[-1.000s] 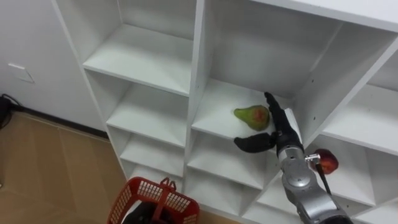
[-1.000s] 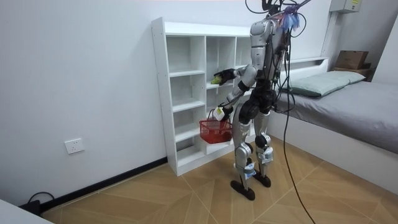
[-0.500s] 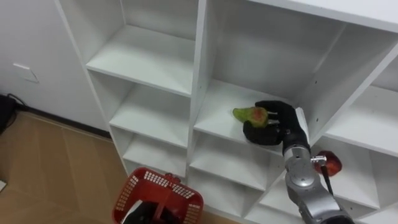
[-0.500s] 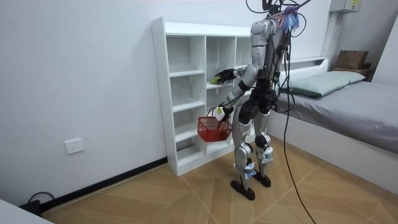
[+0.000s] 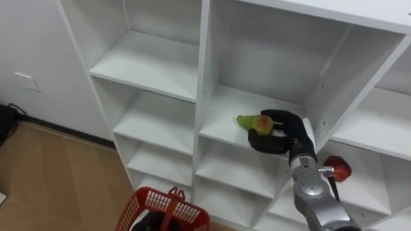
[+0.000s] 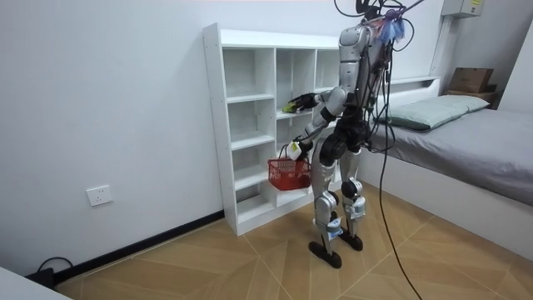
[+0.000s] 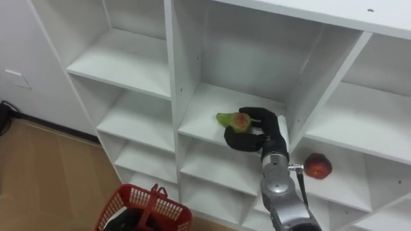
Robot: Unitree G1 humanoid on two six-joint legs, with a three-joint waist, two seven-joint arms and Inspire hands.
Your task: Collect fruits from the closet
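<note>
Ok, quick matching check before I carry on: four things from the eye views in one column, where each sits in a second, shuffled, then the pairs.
1 pear
2 red fruit
3 basket
4 wall socket

A on the wall at the far left
B alone on a lower shelf, right column of the closet
C in the right hand, fingers curled round it, middle column
D low in front of the closet, lower left

Pairs: 1-C, 2-B, 3-D, 4-A
</note>
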